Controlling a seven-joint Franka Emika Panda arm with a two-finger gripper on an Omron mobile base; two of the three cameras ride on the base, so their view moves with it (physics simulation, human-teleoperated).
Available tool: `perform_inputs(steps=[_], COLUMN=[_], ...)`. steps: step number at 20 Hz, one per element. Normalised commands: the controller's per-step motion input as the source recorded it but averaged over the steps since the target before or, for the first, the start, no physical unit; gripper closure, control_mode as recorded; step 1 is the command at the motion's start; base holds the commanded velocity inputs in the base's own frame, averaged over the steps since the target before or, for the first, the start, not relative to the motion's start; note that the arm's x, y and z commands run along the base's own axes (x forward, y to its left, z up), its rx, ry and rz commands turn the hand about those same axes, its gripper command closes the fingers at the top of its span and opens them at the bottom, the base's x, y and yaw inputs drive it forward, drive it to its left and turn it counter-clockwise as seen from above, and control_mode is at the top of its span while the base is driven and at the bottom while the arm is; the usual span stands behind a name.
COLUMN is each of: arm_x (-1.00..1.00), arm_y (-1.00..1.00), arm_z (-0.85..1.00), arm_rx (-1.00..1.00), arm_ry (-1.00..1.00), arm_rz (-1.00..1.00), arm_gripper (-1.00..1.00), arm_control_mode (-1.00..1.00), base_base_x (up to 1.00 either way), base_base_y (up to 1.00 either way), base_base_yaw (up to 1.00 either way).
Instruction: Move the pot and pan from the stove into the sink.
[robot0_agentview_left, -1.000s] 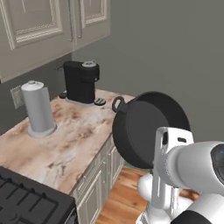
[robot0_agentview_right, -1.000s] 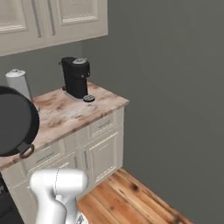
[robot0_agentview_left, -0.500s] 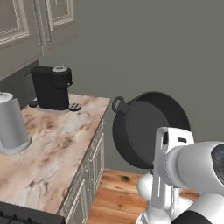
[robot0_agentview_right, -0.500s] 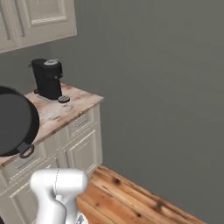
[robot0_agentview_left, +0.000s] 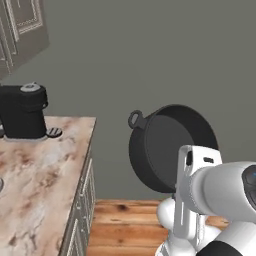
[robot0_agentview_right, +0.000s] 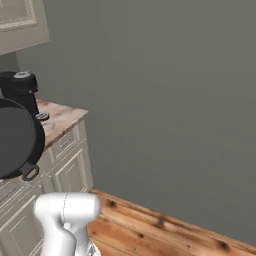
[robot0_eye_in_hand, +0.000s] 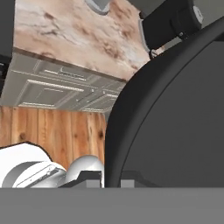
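Note:
The pot (robot0_agentview_left: 170, 147) is a dark grey round vessel with small loop handles. It hangs in the air, tipped on its side, above the wooden floor and to the right of the counter's end. Its open mouth faces the base cameras, and at the left edge of the right base view the pot (robot0_agentview_right: 15, 137) shows one loop at its lower rim. In the hand view the pot's dark wall (robot0_eye_in_hand: 175, 113) rises just ahead of my gripper (robot0_eye_in_hand: 107, 180), which is shut on its rim. The pan and the sink are out of view; the stove's edge shows at the left of the hand view.
A black coffee machine (robot0_agentview_left: 22, 112) stands at the back of the marble counter (robot0_agentview_left: 35, 175), whose end with cream cabinet doors (robot0_agentview_right: 67, 160) is at the left. A plain grey wall (robot0_agentview_right: 165, 100) lies ahead, with wooden floor (robot0_agentview_right: 165, 230) below.
The whole picture has swung: the cameras turned right, so the counter and coffee machine slid left and the grey canister and the black stove corner left the frame. The pot keeps its place by the arm.

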Motion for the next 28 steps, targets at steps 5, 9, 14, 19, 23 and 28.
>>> perform_inputs(steps=[5, 9, 14, 19, 23, 28], arm_x=[0.0, 0.0, 0.0, 0.0, 0.0, 0.0], arm_y=[0.0, 0.0, 0.0, 0.0, 0.0, 0.0], arm_z=[0.0, 0.0, 0.0, 0.0, 0.0, 0.0], arm_rx=[0.0, 0.0, 0.0, 0.0, 0.0, 0.0], arm_ry=[0.0, 0.0, 0.0, 0.0, 0.0, 0.0], arm_rz=[0.0, 0.0, 0.0, 0.0, 0.0, 0.0], arm_gripper=[1.0, 1.0, 1.0, 1.0, 1.0, 1.0], arm_control_mode=[1.0, 1.0, 1.0, 1.0, 1.0, 1.0], base_base_x=[-0.01, -0.02, -0.04, -0.04, -0.03, -0.02], base_base_y=[-0.11, -0.11, -0.15, -0.14, -0.15, -0.14], base_base_yaw=[-0.38, -0.38, -0.36, -0.37, -0.38, -0.38])
